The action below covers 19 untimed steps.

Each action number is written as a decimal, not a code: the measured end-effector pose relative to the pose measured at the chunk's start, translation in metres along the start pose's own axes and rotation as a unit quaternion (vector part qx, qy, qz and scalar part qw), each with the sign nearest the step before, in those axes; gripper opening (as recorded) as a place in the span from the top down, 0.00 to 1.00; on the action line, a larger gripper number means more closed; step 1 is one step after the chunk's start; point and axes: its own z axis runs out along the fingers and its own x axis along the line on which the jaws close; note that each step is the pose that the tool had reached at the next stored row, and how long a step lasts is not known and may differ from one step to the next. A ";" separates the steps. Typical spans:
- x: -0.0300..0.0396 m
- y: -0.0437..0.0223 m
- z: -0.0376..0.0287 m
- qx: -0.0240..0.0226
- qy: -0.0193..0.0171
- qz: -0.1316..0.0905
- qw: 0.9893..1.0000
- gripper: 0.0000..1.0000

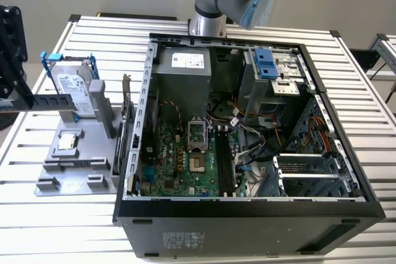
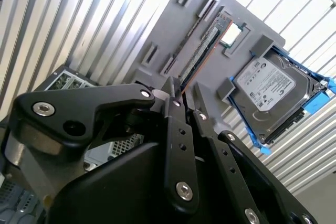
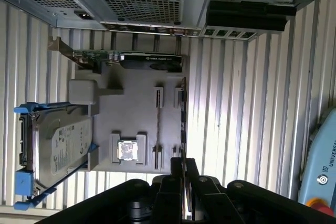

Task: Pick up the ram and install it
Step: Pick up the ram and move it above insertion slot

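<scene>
Ribbed aluminium table [image 1: 93, 29] carries everything. At the exterior view's left, a grey tray [image 1: 80, 162] holds the hard drive [image 1: 74, 88] in its blue bracket and the processor chip [image 1: 67, 142]. To the tray's right, the open computer case [image 1: 247, 207] holds the motherboard [image 1: 179, 159] and cables. My gripper [image 2: 182, 97] is clenched on one end of the ram [image 2: 202, 51], which sticks out level over the tray. The exterior view looks down into the case. The first wrist view shows its perforated rear panel and a graphics card [image 3: 147, 59] at the tray's edge nearest the case.
</scene>
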 end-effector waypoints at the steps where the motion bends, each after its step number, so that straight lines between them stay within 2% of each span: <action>1: 0.0000 0.0000 0.0000 0.000 0.000 0.000 1.000 1.00; 19: -0.0002 0.0050 0.0000 0.000 0.000 0.000 1.000 1.00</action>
